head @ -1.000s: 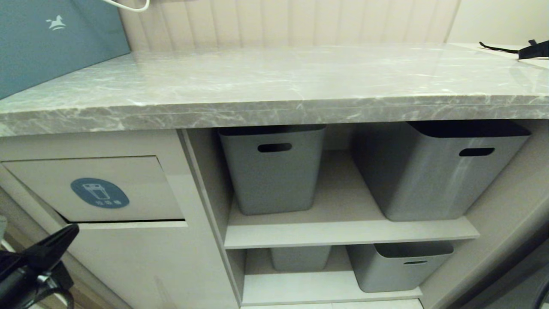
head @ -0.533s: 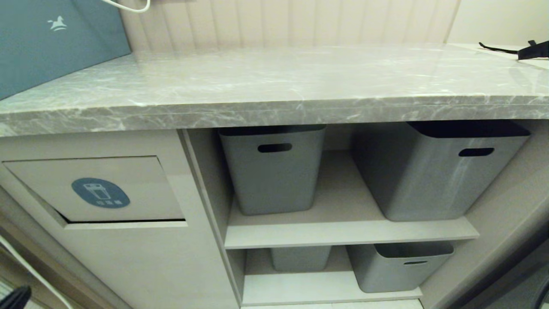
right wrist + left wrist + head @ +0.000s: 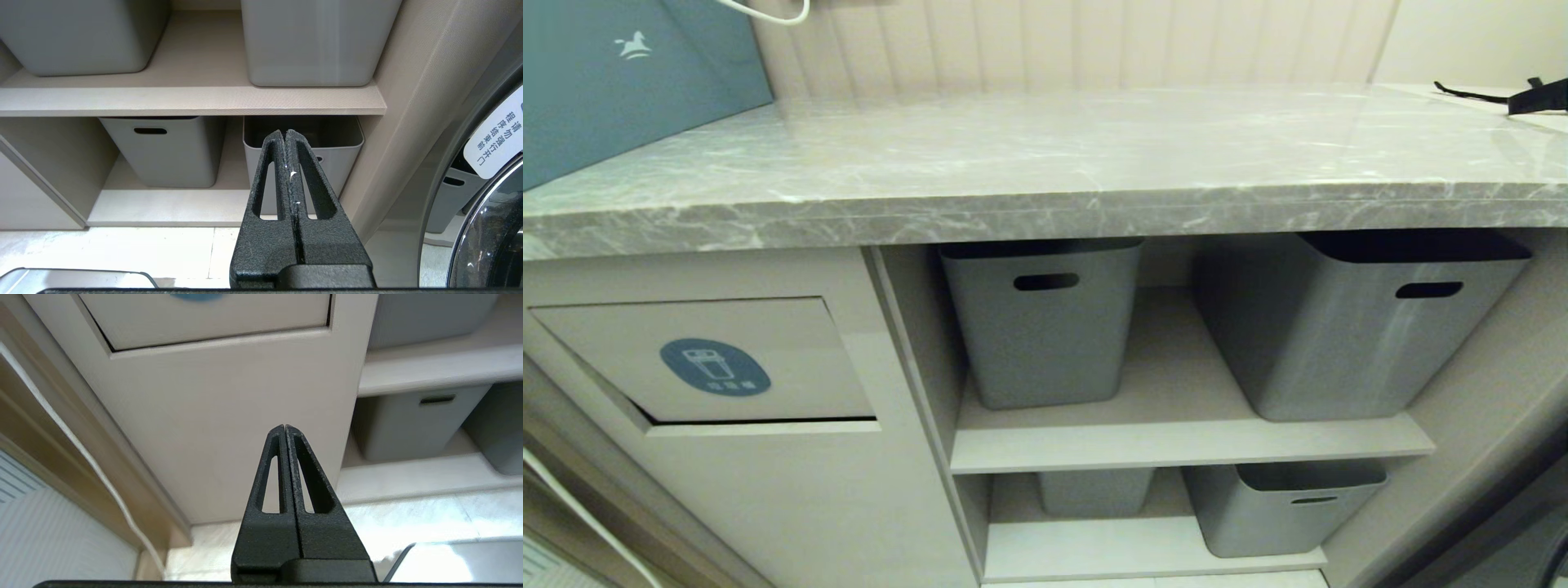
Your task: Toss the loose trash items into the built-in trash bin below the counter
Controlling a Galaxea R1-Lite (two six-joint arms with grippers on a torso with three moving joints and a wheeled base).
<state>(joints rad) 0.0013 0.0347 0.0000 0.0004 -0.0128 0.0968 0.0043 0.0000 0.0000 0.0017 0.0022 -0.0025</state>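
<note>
The built-in trash bin (image 3: 768,367) is a beige tilting flap with a blue oval icon, set in the cabinet front under the grey marble counter (image 3: 1045,163). Its flap (image 3: 204,318) also shows in the left wrist view. No loose trash items are in view. My left gripper (image 3: 284,426) is shut with nothing in it, low in front of the cabinet panel below the flap. My right gripper (image 3: 284,131) is shut and empty too, low before the bottom shelf. Neither arm shows in the head view.
Grey handle-slot storage bins (image 3: 1045,318) (image 3: 1356,318) stand on the open shelves right of the trash bin, with more below (image 3: 163,149). A teal box with a white horse logo (image 3: 613,73) stands on the counter's left. A washer door (image 3: 490,212) is at the right. A white cable (image 3: 81,445) runs down the left.
My left gripper, seen at the head view's lower left a second ago, has dropped out of that view. The trash bin flap has stayed as it was.
</note>
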